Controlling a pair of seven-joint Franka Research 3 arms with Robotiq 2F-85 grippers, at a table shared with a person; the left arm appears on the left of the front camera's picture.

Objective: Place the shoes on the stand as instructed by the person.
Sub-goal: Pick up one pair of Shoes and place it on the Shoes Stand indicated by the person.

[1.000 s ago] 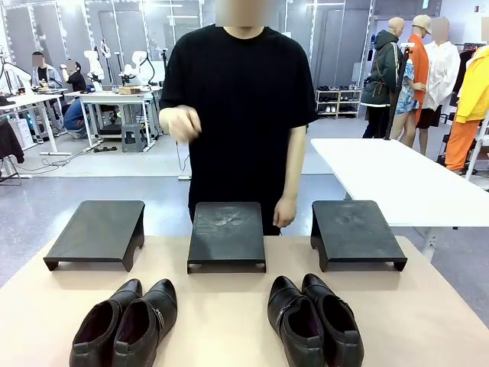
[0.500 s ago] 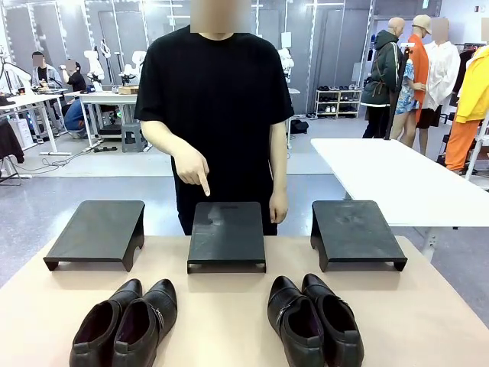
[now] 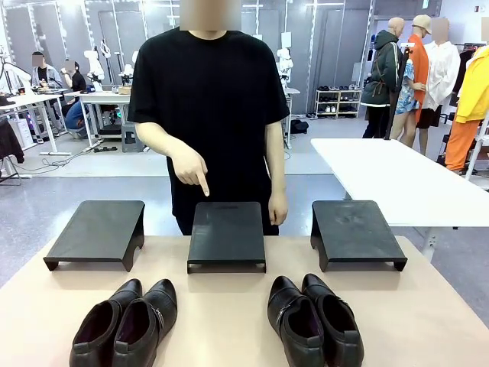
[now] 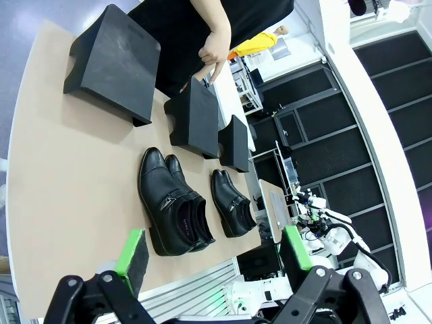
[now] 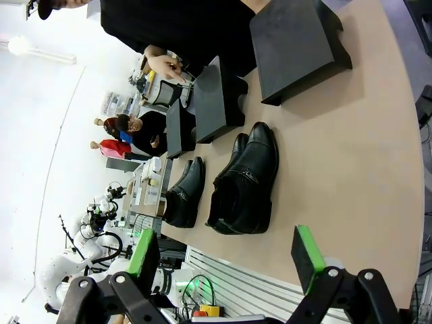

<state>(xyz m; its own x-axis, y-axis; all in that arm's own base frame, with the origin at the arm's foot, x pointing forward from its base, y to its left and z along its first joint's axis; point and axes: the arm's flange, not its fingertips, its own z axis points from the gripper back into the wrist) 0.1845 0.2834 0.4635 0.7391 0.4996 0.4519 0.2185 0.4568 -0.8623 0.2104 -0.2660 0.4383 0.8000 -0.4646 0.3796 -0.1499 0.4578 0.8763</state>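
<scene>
Two pairs of glossy black shoes lie at the table's near side, the left pair (image 3: 126,321) and the right pair (image 3: 313,319). Behind them stand three black stands: left (image 3: 95,229), middle (image 3: 227,233), right (image 3: 355,229). The person (image 3: 210,99) points an index finger (image 3: 204,186) down at the middle stand's far edge. My left gripper (image 4: 212,253) hangs open above the table's near edge, with the left pair (image 4: 172,206) below and ahead of it. My right gripper (image 5: 226,260) is open too, short of the right pair (image 5: 246,182). Neither holds anything.
The tan table (image 3: 229,306) has bare room between the shoes and the stands. A white table (image 3: 390,176) stands behind at the right. The person's other hand (image 3: 277,208) hangs beside the middle stand's far right corner.
The person's raised hand has come down and now points at the middle stand, and the body has shifted a little left. Shoes and stands have not moved.
</scene>
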